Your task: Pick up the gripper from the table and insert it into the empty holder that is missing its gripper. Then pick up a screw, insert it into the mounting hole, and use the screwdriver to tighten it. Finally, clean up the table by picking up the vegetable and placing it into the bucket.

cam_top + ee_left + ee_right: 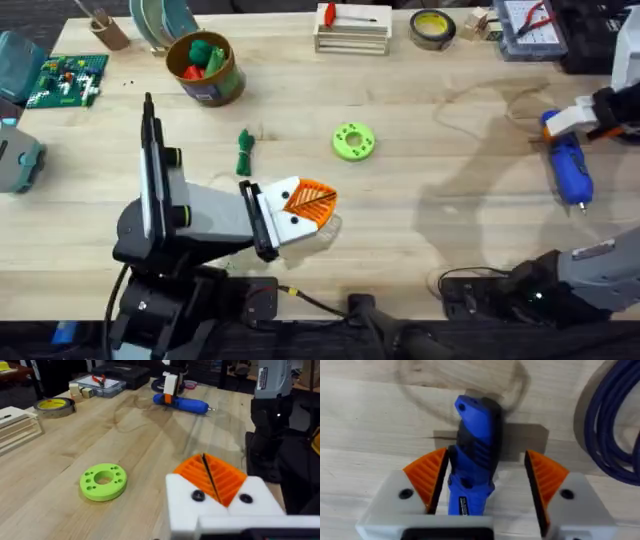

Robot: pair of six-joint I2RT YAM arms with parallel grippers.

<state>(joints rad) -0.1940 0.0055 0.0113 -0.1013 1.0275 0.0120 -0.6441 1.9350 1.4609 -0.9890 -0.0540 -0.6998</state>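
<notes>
Lying between the right gripper's (485, 490) parted fingers: the screwdriver (475, 465).

The table (420, 190) is pale matt wood with plank seams. The screwdriver (472, 460) has glossy blue plastic and ribbed black grip. The green disc (103, 481) looks matt plastic.

Blue screwdriver (570, 166) flat on table (420, 200), dark green vegetable (245, 152) apparently near bucket (205, 68)

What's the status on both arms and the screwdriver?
Left gripper shut, empty, low over the table. Right gripper open, fingers straddling the screwdriver, not clamped. Vegetable still out of the bucket. Nothing in the way.
</notes>
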